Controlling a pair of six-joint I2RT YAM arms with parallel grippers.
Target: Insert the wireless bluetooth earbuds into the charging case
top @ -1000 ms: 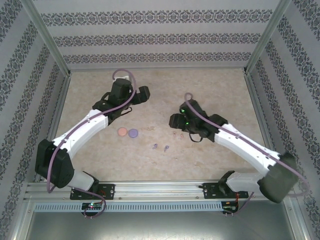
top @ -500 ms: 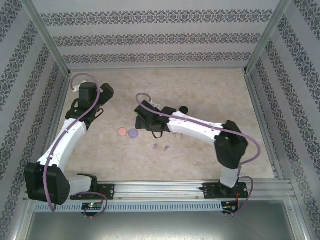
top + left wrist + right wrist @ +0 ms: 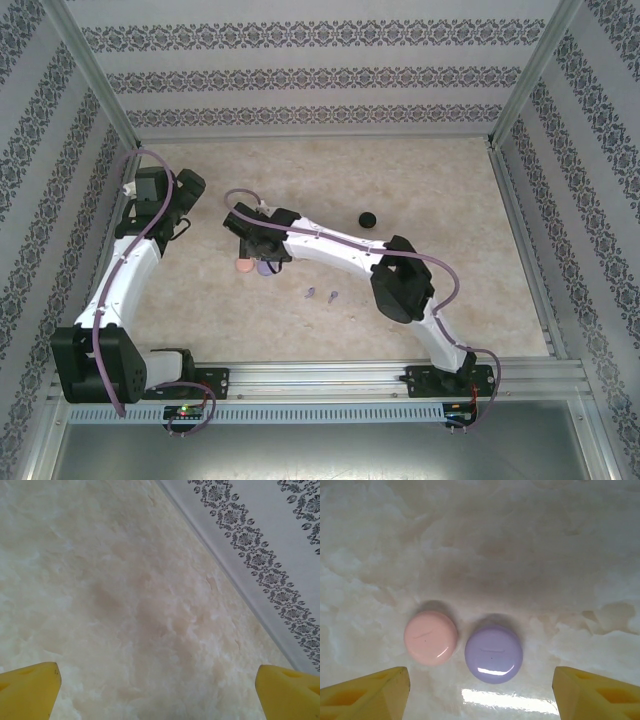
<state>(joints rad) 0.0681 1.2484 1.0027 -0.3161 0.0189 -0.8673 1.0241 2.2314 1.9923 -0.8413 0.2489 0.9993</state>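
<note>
The left arm reaches up toward 12 o'clock. The left pincer is wide open and empty. The right arm bends and stretches toward 10 o'clock. The right pincer is open and empty too.

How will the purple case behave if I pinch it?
The purple case looks glossy and domed, so a grip may slip off its rounded edge. It lies flat, so rolling seems unlikely. A sideways push could slide it into the pink case close beside it.
</note>
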